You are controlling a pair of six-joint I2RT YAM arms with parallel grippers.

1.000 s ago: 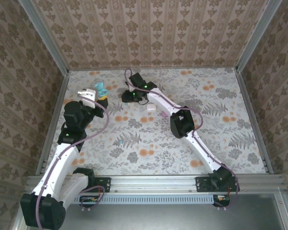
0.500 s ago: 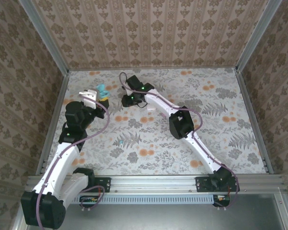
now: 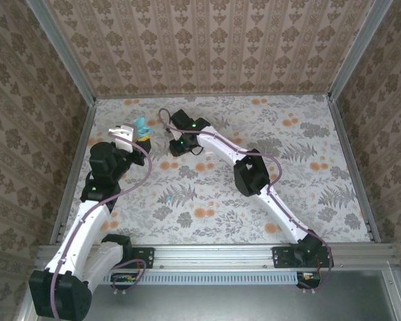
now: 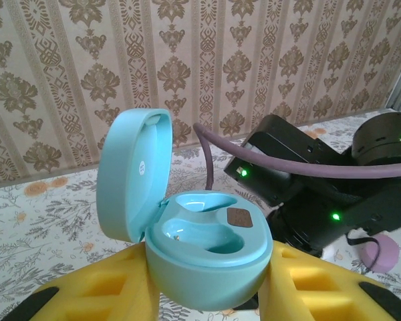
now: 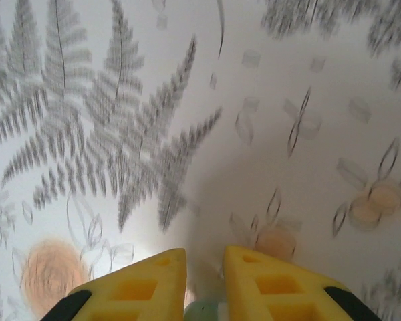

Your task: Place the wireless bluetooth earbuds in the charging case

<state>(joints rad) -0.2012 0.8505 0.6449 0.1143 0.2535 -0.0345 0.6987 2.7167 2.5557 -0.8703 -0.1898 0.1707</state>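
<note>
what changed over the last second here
The right gripper swung a little left and nearer the arm bases, and closed, seemingly on a small pale glossy earbud. The left gripper kept holding the open teal plastic charging case in place; the tiny teal bud on the table stayed put.

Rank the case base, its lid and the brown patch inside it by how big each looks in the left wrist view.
Largest: case base.
Next: lid; it is turned partly away, so how far it falls short of the base is unsure.
Smallest by far: brown patch.
</note>
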